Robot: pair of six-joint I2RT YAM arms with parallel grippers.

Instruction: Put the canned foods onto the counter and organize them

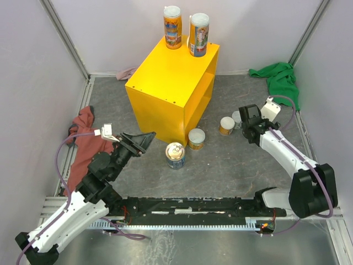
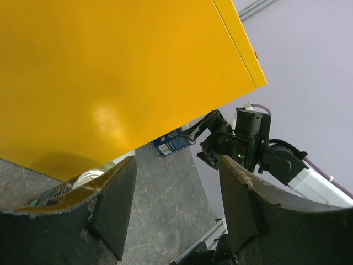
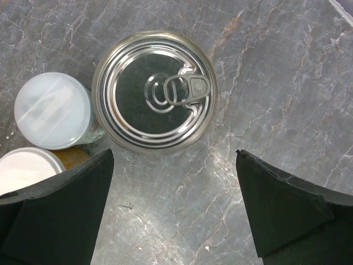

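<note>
The yellow counter (image 1: 165,83) stands mid-table, and its side fills the left wrist view (image 2: 110,72). Two tall cans (image 1: 172,27) (image 1: 198,35) stand on its far corner. A blue silver-topped can (image 1: 175,155) and a short white-lidded can (image 1: 196,138) stand on the floor by its near corner. My left gripper (image 1: 144,140) is open and empty just left of the blue can, whose top shows behind my left finger (image 2: 83,179). My right gripper (image 1: 249,126) is open and empty above the floor (image 3: 174,204), just short of a silver-topped can (image 3: 155,91) with two white-lidded cans (image 3: 53,110) (image 3: 25,168) beside it.
A red cloth (image 1: 88,138) lies at the left wall, a green cloth (image 1: 278,77) at the back right, and a pink cloth (image 1: 126,73) behind the counter. The counter's open shelved side (image 1: 199,102) faces right. The right arm (image 2: 248,143) shows beyond a second blue can (image 2: 171,142).
</note>
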